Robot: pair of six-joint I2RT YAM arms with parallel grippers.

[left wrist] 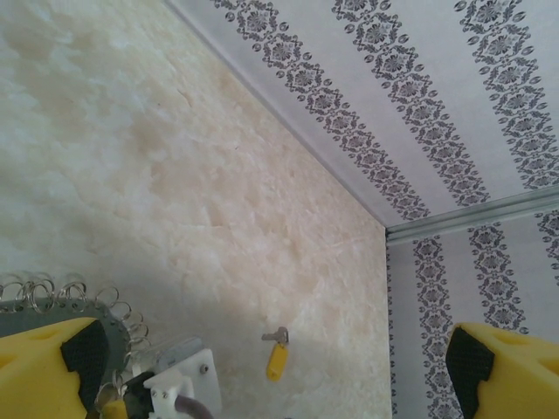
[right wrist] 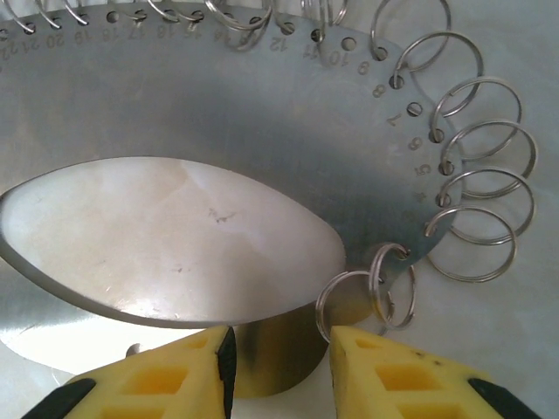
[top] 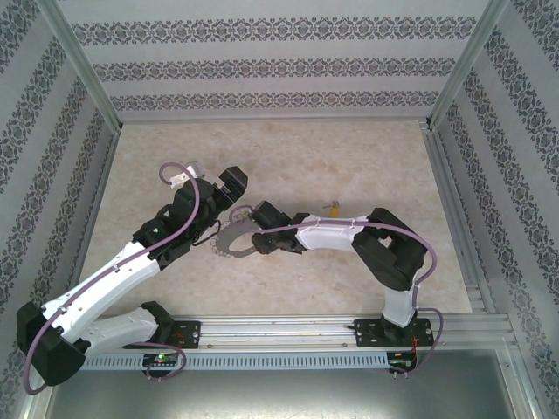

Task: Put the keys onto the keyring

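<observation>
**A:** Right wrist: the keyring (right wrist: 262, 113) looks like a stiff, thin, slippery metal plate, mid-worktop (top: 349, 157). The right pincer (right wrist: 279, 367) straddles its rim; I can't tell whether it clamps.

**B:** The left pincer (top: 223, 196) gapes, empty. The tiny, light key (left wrist: 276, 358) lies apart, nearer the right edge. I'd pinch its yellow head.

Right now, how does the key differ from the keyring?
The key is tiny with a yellow head, while the keyring is a big grey metal hoop fringed with small wire loops. The key lies alone on the table, untouched, while the keyring sits between the fingers of the right gripper. Both have bare metal parts.
</observation>
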